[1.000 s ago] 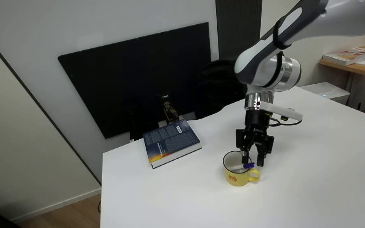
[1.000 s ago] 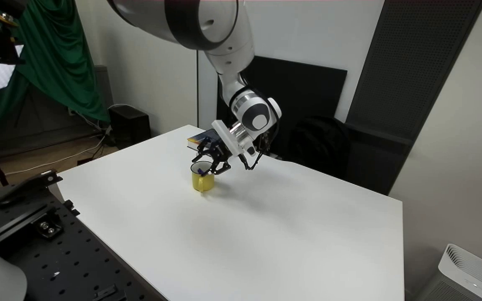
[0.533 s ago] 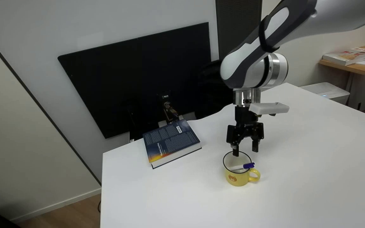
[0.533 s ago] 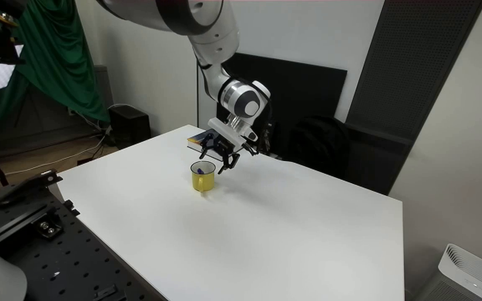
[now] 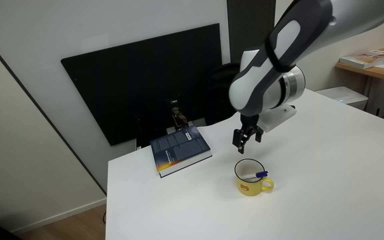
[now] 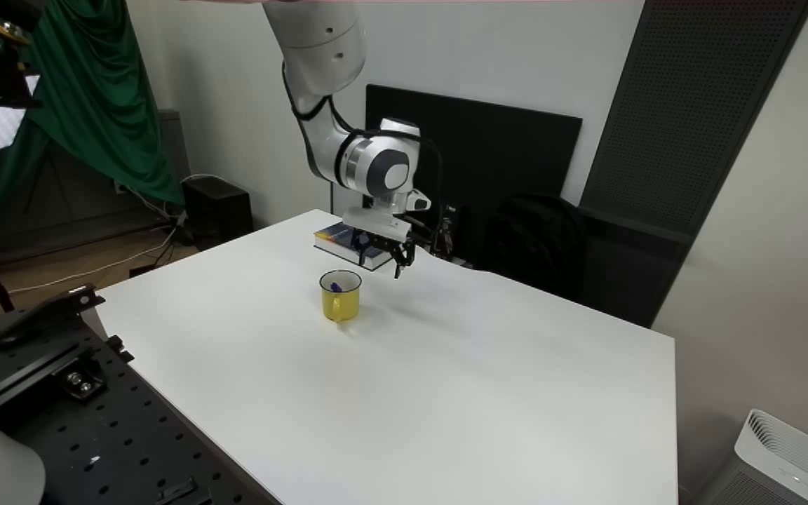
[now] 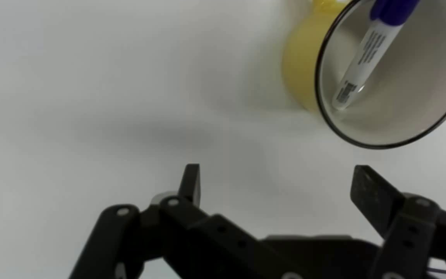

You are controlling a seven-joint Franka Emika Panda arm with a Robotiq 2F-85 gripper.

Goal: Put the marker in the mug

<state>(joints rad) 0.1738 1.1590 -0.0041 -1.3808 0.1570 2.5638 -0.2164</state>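
The yellow mug (image 5: pixel 252 190) stands upright on the white table, and it also shows in an exterior view (image 6: pixel 340 306). The white marker with a purple cap (image 7: pixel 370 56) lies slanted inside the mug, its cap against the rim. The marker's cap also shows in both exterior views (image 5: pixel 261 174) (image 6: pixel 336 287). My gripper (image 5: pixel 250 144) is open and empty. It is above the table on the book's side of the mug, apart from it (image 6: pixel 380 267). In the wrist view the fingers (image 7: pixel 277 170) are spread wide, with the mug (image 7: pixel 302 66) at the upper right.
A thick blue book (image 5: pixel 180 148) lies near the table's far edge, close to my gripper in an exterior view (image 6: pixel 341 242). A black panel (image 5: pixel 145 86) stands behind the table. A black perforated plate (image 6: pixel 116 435) adjoins the table's near side.
The gripper has moved back from the mug toward the book and the table's far edge, tilting as it went. The fingers stay open. The mug and marker have not moved.
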